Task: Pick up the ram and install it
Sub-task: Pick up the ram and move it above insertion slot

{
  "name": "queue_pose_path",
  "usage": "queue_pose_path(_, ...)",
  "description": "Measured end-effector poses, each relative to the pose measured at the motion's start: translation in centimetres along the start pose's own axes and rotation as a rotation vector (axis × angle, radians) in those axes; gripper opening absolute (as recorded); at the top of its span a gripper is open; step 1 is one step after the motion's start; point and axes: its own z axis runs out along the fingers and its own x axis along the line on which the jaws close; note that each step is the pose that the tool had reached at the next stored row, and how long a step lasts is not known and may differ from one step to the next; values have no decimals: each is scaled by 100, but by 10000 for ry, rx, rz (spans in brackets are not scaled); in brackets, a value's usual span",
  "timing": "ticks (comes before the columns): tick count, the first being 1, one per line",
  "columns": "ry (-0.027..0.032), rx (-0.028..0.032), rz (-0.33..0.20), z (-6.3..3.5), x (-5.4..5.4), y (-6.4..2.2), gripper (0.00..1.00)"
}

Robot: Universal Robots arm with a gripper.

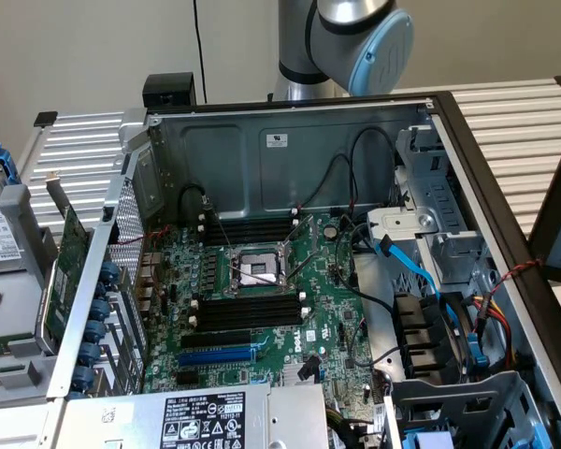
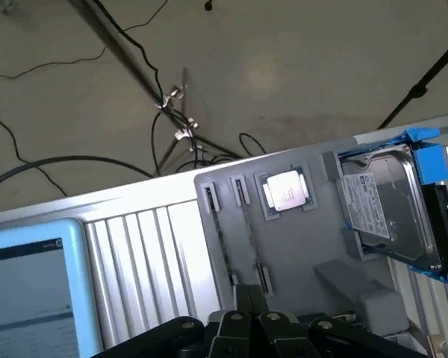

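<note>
Two thin, dark ram sticks stand edge-on in grooves of a grey holder tray [image 2: 299, 246], one ram stick [image 2: 220, 235] beside the other [image 2: 252, 239]. My gripper [image 2: 248, 294] hovers above the tray, close to the near ends of the sticks, its black fingers pressed together with nothing between them. The open computer case [image 1: 290, 140] lies on its side with the motherboard [image 1: 327, 281] exposed. Long black memory slots [image 1: 248, 309] flank the CPU socket [image 1: 259, 271] and look bare. The arm [image 1: 355, 37] rises behind the case.
The tray also carries a CPU chip [image 2: 287, 189] and a hard drive [image 2: 384, 212] in a blue bracket. A green expansion card [image 1: 70, 253] stands at the exterior view's left beside the case. Cables and blue SATA leads [image 1: 416, 267] crowd the case's right side.
</note>
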Motion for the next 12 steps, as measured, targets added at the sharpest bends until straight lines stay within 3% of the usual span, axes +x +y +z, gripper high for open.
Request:
queue_pose_path(3, 0, 70, -540, 8, 0, 0, 11)
queue_pose_path(8, -8, 270, -1440, 28, 0, -1, 11)
queue_pose_path(12, -3, 297, -2014, 74, 1, -2, 11)
